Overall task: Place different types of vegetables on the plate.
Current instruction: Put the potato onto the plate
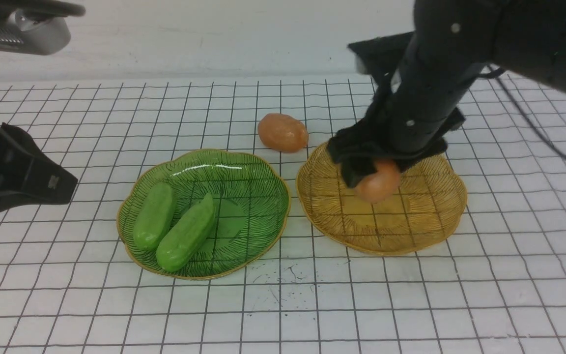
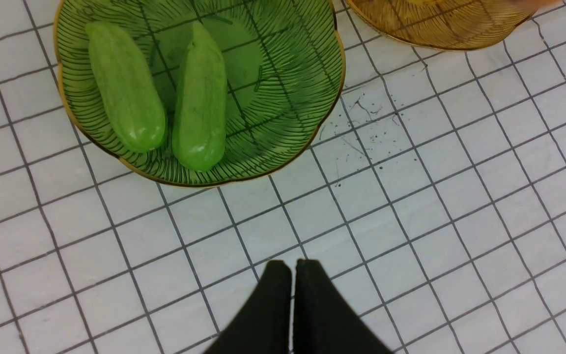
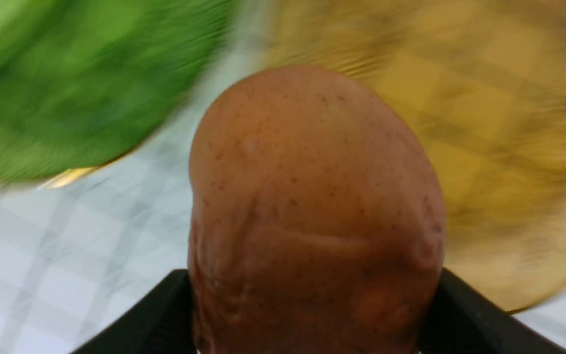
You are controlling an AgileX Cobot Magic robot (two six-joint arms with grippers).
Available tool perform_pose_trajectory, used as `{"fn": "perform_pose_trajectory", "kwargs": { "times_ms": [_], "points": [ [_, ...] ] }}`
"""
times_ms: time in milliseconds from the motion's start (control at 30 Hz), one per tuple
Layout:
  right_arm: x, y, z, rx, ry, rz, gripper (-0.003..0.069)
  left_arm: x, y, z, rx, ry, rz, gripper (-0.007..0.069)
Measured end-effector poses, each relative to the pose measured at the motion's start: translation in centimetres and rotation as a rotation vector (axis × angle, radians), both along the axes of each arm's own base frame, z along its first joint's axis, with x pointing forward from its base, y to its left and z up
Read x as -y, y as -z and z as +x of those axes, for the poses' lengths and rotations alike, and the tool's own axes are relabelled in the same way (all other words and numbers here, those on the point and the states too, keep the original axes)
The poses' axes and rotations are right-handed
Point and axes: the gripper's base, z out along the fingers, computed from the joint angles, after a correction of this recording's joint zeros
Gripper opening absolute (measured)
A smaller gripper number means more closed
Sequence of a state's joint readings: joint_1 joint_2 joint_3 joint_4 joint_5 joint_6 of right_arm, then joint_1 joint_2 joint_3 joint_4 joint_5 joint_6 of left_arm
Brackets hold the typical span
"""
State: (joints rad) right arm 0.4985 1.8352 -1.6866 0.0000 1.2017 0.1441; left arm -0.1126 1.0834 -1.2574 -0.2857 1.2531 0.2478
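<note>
The right end effector [image 1: 366, 169] grips a potato [image 1: 379, 187], with its black fingers [image 3: 160, 314] pressed to either side of it. It holds the potato over the yellow plate [image 1: 410, 231]. From where I stand it seems to hang well clear of the dish, though the shadowed underside is hard to read. A second potato [image 1: 283, 132] lies on the counter [image 1: 410, 305] just beyond the yellow plate's far left rim. The green plate [image 1: 256, 196] sits just left of the yellow plate, their rims near but not touching. Two cucumbers lie side by side in it, one cucumber [image 1: 155, 222] farther from the yellow plate and the other cucumber [image 1: 186, 239] nearer. The left end effector [image 2: 292, 268] is closed and empty, over the counter well left of the yellow plate.
</note>
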Motion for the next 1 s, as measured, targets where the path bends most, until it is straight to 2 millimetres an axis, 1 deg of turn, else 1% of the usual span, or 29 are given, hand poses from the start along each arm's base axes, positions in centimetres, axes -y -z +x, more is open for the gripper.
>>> {"fn": "perform_pose_trajectory", "kwargs": {
  "times_ms": [33, 100, 167, 267, 400, 500, 567, 700, 733, 800, 900, 933, 967, 1000],
  "points": [
    [2.1, 1.0, 1.9, 0.011, 0.066, -0.005, 0.0519, 0.0, 0.0, 0.0, 0.000, 0.001, -0.002, -0.0008],
    [3.5, 2.3, 3.3, -0.010, 0.112, -0.004, 0.0519, 0.0, 0.0, 0.0, 0.000, 0.001, -0.004, -0.0008],
    [4.7, 4.3, 4.6, -0.063, 0.162, 0.007, 0.0519, 0.1, 0.0, 0.0, -0.001, 0.003, -0.012, -0.0008],
    [5.7, 6.1, 5.5, -0.109, 0.200, 0.016, 0.0519, 0.2, -0.1, 0.0, -0.002, 0.006, -0.022, -0.0008],
    [6.1, 6.8, 5.9, -0.123, 0.212, 0.010, 0.0524, 0.2, -0.1, 0.0, -0.003, 0.007, -0.028, -0.0008],
    [6.1, 6.5, 5.9, -0.124, 0.211, 0.005, 0.0566, 0.2, -0.1, 0.0, 0.007, 0.005, -0.031, -0.0008],
    [6.1, 5.8, 5.9, -0.132, 0.210, 0.001, 0.0591, 0.3, -0.2, 0.2, 0.025, 0.000, -0.038, -0.0008],
    [6.1, 4.8, 6.1, -0.124, 0.208, 0.003, 0.0599, 0.4, -0.3, 0.4, 0.037, -0.002, -0.060, -0.0008],
    [6.0, 4.3, 6.2, -0.109, 0.208, 0.008, 0.0601, 0.7, -0.2, 0.7, 0.030, 0.002, -0.084, -0.0008],
    [6.0, 3.8, 6.4, -0.093, 0.205, 0.013, 0.0599, 1.0, -0.1, 1.0, 0.012, 0.009, -0.116, -0.0008],
    [5.9, 3.1, 6.3, -0.074, 0.153, 0.017, 0.0583, 1.2, 0.1, 1.5, 0.000, 0.011, -0.144, -0.0008],
    [5.8, 2.7, 6.1, -0.068, 0.123, 0.030, 0.0567, 1.3, 0.2, 1.7, -0.002, 0.010, -0.157, -0.0008],
    [5.7, 2.7, 6.1, -0.071, 0.124, 0.034, 0.0563, 1.4, 0.2, 1.8, -0.001, 0.010, -0.158, -0.0008],
    [5.5, 1.7, 5.6, -0.058, 0.091, 0.063, 0.0533, 1.5, 0.3, 2.1, -0.001, 0.008, -0.169, -0.0008]
  ]
}}
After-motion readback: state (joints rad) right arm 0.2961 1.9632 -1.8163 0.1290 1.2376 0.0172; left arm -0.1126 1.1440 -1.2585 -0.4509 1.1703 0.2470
